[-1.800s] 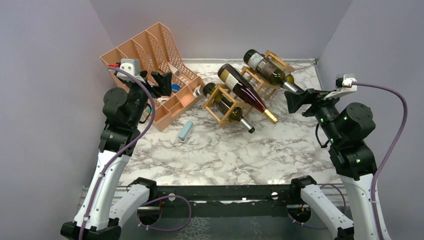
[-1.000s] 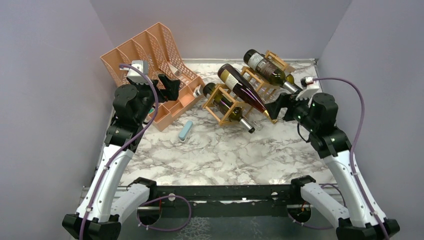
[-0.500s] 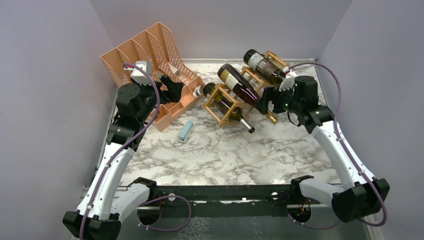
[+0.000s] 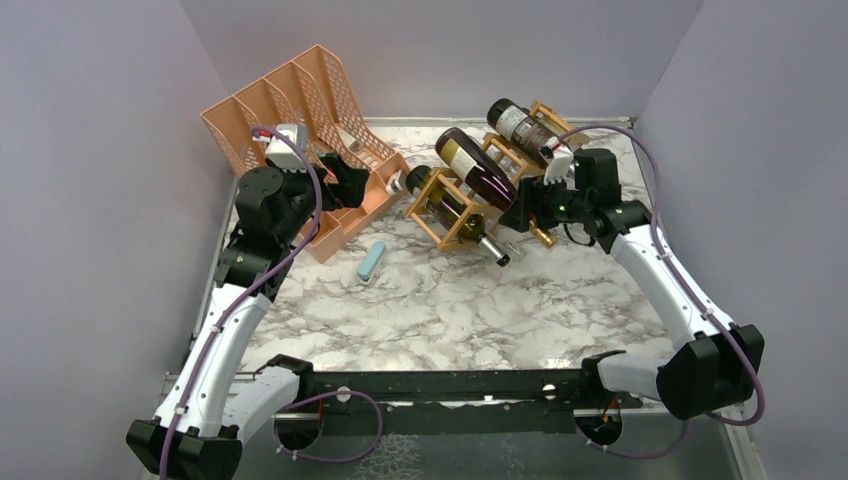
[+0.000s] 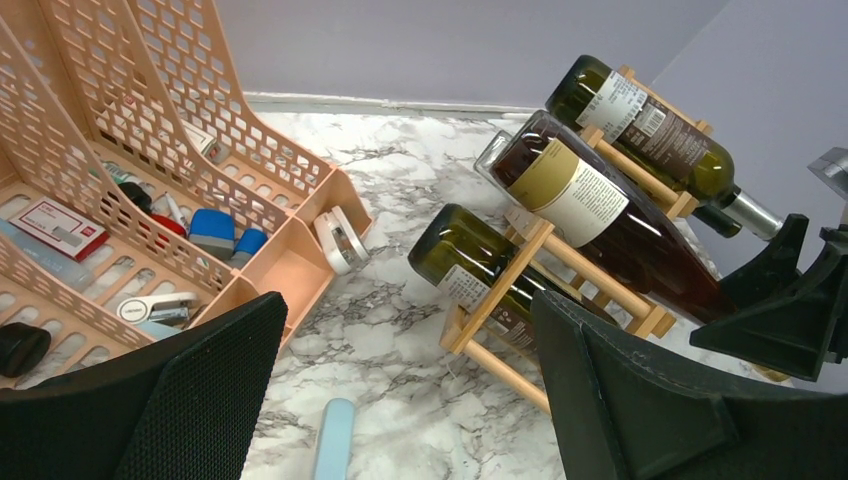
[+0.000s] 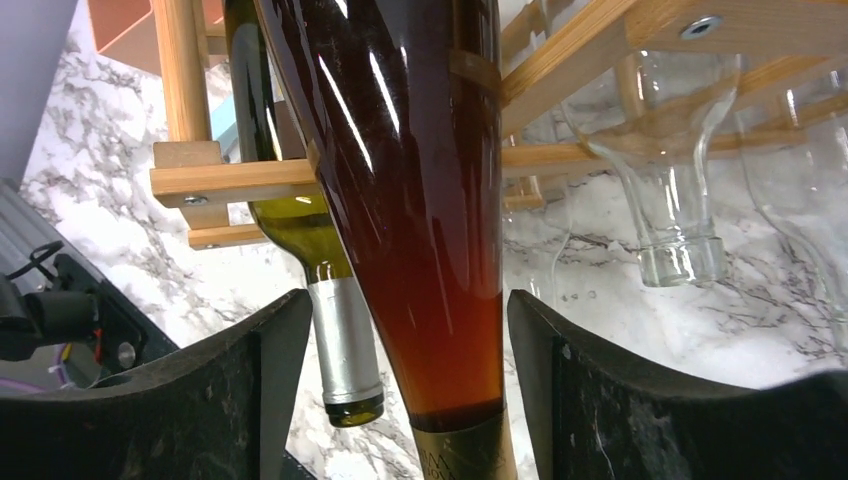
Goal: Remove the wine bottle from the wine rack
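Note:
The tan wooden wine rack (image 4: pixel 452 228) stands at the back centre of the marble table and holds several bottles. A dark reddish bottle (image 4: pixel 480 175) with a cream label and gold foil neck lies slanted across its middle. My right gripper (image 4: pixel 522 208) is open, its jaws either side of this bottle's lower neck without touching, as the right wrist view (image 6: pixel 405 310) shows on the bottle (image 6: pixel 420 200). My left gripper (image 4: pixel 352 182) is open and empty above the organiser's front edge, left of the rack (image 5: pixel 500 290).
A green bottle (image 4: pixel 455 205) with a silver cap lies low in the rack, a dark bottle (image 4: pixel 528 130) at its back. Clear, empty bottles lie beneath. A salmon-pink mesh organiser (image 4: pixel 300 100) stands back left. A light-blue bar (image 4: pixel 371 262) lies on the table.
My right arm has swung left and forward to the rack, bringing its open jaws around the reddish bottle's neck. My left gripper has shifted slightly right.

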Available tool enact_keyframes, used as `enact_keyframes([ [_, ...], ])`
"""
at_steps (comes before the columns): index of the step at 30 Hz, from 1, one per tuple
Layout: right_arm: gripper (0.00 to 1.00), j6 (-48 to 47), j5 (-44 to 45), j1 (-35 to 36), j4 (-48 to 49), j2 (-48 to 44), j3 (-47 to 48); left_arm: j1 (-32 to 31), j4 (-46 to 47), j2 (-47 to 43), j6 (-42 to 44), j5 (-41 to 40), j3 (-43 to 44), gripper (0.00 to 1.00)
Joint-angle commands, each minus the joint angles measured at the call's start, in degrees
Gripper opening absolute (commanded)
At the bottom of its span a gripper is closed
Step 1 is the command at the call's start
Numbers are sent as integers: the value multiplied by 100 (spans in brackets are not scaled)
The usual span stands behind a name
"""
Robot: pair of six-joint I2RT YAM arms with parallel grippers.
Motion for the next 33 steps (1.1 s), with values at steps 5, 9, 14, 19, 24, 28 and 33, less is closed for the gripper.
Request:
enact_keyframes([
  [5, 64, 21, -816, 46, 350, 317, -9, -18, 47, -58, -71, 148, -55, 99],
  [9, 64, 122, -1060, 45, 625, 399, -52, -12, 41, -57, -66, 143, -51, 99],
  [14, 63, 176, -1331, 46, 802, 603, -38, -17, 15, -63, -58, 131, -47, 99],
  [19, 59, 232, -1543, 41, 863, 713, -55, -24, -21, -69, -27, 87, -24, 99],
  [24, 57, 352, -1719, 46, 1017, 696, -177, -22, -23, -44, -40, 82, -36, 99],
  [28, 56, 473, -1827, 44, 1208, 709, -279, -20, -20, -18, -53, 95, -27, 99],
  [33, 52, 532, -1975, 44, 1381, 764, -356, -19, -35, -38, -49, 104, -20, 99],
])
